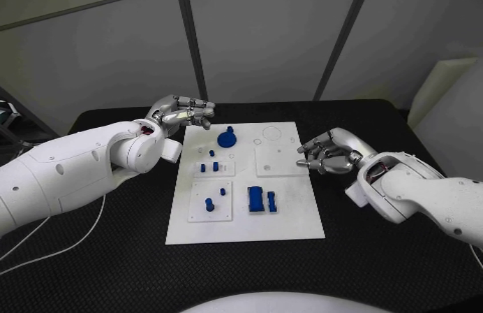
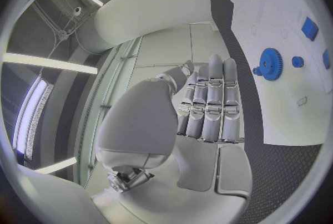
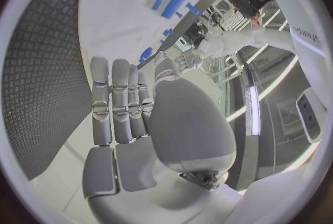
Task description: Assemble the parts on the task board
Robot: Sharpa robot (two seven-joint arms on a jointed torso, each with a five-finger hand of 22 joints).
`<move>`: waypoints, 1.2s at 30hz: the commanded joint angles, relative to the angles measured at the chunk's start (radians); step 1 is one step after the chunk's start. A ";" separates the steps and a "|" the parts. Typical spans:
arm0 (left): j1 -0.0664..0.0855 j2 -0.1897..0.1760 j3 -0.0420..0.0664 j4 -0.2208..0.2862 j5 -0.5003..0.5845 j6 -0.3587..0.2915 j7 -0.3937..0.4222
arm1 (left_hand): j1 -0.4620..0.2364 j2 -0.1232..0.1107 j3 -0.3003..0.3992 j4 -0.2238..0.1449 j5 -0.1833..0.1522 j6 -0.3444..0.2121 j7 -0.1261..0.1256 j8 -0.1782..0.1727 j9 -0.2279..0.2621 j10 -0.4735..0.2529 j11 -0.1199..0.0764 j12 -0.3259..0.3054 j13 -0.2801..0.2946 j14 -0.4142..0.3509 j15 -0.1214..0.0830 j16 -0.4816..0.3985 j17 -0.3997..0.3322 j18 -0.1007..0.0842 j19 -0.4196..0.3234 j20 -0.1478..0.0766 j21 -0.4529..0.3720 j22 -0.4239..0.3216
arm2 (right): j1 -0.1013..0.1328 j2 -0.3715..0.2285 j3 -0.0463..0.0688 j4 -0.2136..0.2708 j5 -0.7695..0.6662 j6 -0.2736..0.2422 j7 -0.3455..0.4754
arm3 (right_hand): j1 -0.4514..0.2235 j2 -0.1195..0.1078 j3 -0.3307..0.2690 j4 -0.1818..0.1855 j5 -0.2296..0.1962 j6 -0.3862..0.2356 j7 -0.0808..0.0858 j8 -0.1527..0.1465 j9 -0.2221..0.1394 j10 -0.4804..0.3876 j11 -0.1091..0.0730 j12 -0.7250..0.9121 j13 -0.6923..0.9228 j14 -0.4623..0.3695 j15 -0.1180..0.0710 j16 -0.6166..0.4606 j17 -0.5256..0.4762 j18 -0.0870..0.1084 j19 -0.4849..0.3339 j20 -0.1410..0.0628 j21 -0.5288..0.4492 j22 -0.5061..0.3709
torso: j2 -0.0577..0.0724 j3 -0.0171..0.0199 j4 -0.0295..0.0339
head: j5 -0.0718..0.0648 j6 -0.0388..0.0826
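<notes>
Parts lie on the white board (image 1: 292, 215), which sits in the middle of the black table (image 1: 382, 257) in the head view. A blue gear (image 1: 227, 139) stands near the board's upper middle, just right of the left hand (image 1: 184, 112). Below it, on a small raised plate (image 1: 214, 168), are a few small blue pegs (image 1: 209, 166). Lower still, another raised plate (image 1: 211, 201) on the board's lower left carries two blue pegs (image 1: 209, 203), and just to its right lies a larger blue block (image 1: 257, 199) with a thin blue piece (image 1: 273, 201) beside it. A third raised plate (image 1: 280, 161) on the right of the board is bare, with round outlines marked on the board above it. The left hand hovers at the board's upper left corner, fingers loosely curled and apart, holding nothing; in its wrist view the fingers (image 2: 211, 102) lie straight and side by side, with the gear (image 2: 271, 64) on the board beyond them. The right hand (image 1: 327, 154) hangs at the board's right edge, beside the bare plate, its fingers bent but apart and holding nothing; in its own wrist view the fingers (image 3: 118, 107) stretch out over the board, with the block (image 3: 173, 3) far ahead.
</notes>
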 commanded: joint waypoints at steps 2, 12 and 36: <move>0.000 0.008 0.001 -0.015 0.139 -0.052 0.088 | -0.017 -0.004 -0.002 0.019 -0.008 -0.029 -0.002 -0.008 -0.009 -0.016 0.013 -0.012 -0.010 -0.063 0.029 -0.093 -0.045 -0.032 -0.060 0.021 -0.079 -0.049 | 0.020 0.053 0.003 -0.115 0.496 0.073 0.255 | 0.000 0.014 -0.019 -0.013 -0.058 -0.027 0.014 -0.008 -0.004 -0.045 0.025 -0.117 -0.129 -0.090 0.036 -0.156 -0.086 0.005 -0.067 0.034 -0.155 -0.116 | -0.024 -0.0114 0.0024 | -0.012 0.023; -0.018 0.065 0.001 -0.095 0.264 -0.114 0.160 | -0.075 -0.020 -0.078 0.100 -0.009 -0.114 -0.015 -0.010 -0.058 -0.174 0.018 -0.025 -0.016 -0.288 0.077 -0.336 -0.186 -0.048 -0.273 0.107 -0.363 -0.264 | 0.032 0.251 0.006 -0.429 0.745 0.167 0.364 | -0.033 0.095 -0.062 -0.115 -0.049 -0.054 0.031 -0.008 -0.005 -0.057 0.073 -0.379 -0.449 -0.251 0.133 -0.537 -0.391 -0.005 -0.225 0.123 -0.475 -0.388 | -0.066 -0.0233 -0.0102 | -0.009 0.089; -0.060 0.107 -0.010 -0.083 0.256 -0.235 0.196 | -0.703 0.120 -0.319 0.034 -0.056 -0.622 -0.155 -0.071 -0.159 -0.749 -0.102 -0.085 -0.076 -0.820 -0.039 -0.398 -0.412 -0.102 -0.687 0.011 -0.533 -0.608 | 0.024 0.363 0.000 -0.502 0.845 0.096 0.386 | -0.788 0.093 0.013 -0.250 -0.182 -0.572 -0.052 -0.072 -0.070 -0.557 -0.062 -0.551 -0.648 -0.759 0.008 -0.727 -0.649 -0.069 -0.769 0.049 -0.552 -0.811 | -0.095 -0.0064 0.0336 | -0.011 0.137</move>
